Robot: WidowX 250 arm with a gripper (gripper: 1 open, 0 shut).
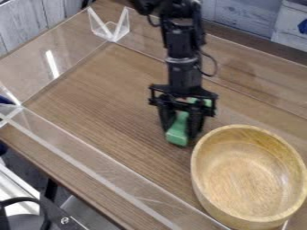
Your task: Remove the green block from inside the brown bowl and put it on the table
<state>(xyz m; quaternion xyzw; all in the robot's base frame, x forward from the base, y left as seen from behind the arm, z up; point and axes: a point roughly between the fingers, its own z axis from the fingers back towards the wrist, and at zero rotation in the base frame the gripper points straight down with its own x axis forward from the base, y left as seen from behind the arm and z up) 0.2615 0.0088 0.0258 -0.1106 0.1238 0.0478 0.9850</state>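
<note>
The green block (177, 136) stands on end between the fingers of my gripper (180, 128), which is shut on it. The block's lower end is at or just above the table (96, 94); I cannot tell whether it touches. The arm comes straight down from the top of the view. The brown bowl (199, 167) sits upright on the table at the lower right, just right of the gripper, and its inside shows nothing in it.
Clear acrylic walls (74, 137) edge the tabletop on the left and near sides. A clear corner bracket (110, 27) stands at the back left. Open wood surface stretches left of the gripper.
</note>
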